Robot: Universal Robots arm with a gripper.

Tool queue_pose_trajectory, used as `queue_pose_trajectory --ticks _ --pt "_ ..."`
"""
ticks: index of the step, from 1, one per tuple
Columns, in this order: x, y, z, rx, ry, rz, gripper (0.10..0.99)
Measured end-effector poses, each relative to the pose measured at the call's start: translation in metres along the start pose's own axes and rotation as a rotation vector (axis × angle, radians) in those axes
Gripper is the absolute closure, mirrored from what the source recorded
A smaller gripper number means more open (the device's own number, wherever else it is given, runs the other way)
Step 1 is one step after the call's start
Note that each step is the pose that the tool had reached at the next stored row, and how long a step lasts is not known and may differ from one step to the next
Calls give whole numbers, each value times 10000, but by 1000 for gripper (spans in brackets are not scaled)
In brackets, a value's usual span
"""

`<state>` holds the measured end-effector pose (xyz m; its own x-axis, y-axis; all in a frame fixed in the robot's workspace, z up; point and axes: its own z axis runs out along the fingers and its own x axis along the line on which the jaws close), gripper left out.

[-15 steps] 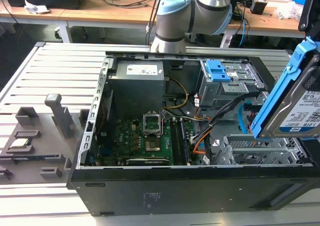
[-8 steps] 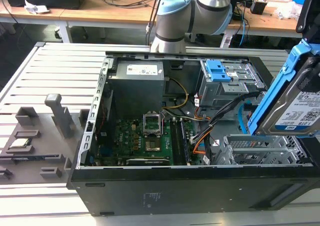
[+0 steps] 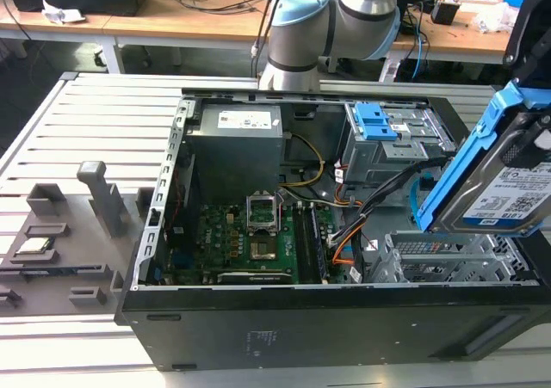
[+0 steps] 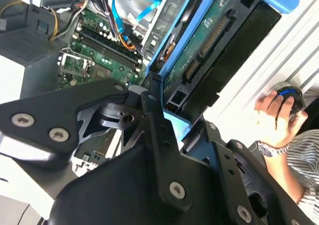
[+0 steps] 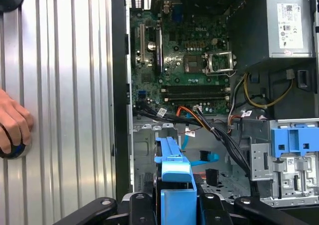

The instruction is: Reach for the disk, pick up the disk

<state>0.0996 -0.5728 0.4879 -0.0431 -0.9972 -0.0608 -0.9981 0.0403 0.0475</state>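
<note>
First wrist view puts your pincer (image 5: 177, 205) clamped on the disk (image 5: 175, 185), blue bracket edge-on between the black fingers (image 5: 142, 207). Exterior view: disk (image 3: 508, 177) hangs tilted, label out, above the open PC case (image 3: 284, 319) at that view's right, clear of the drive cage (image 3: 396, 138). Open air around it; slatted bench (image 3: 77, 121) beyond. Second wrist view: a hand (image 4: 274, 117) rests on a round black device on the bench.

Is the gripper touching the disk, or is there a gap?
Touching. In the second wrist view the gripper fingers close on the disk; in the exterior view it hangs lifted above the case.
</note>
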Motion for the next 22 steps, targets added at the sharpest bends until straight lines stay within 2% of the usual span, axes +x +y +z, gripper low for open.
queue_pose_trajectory --ticks 5,8,11,14,16,18,22 --pt "10 62 99 -11 10 -175 718" --pt "11 105 191 -16 12 -266 718" --pt "-5 103 257 -17 15 -267 718" --pt "-73 87 324 -16 25 -266 718" --pt "-77 18 350 -17 36 -264 718" --pt "-78 -14 359 -16 44 -266 718" --pt "-46 23 388 -19 48 -323 718"
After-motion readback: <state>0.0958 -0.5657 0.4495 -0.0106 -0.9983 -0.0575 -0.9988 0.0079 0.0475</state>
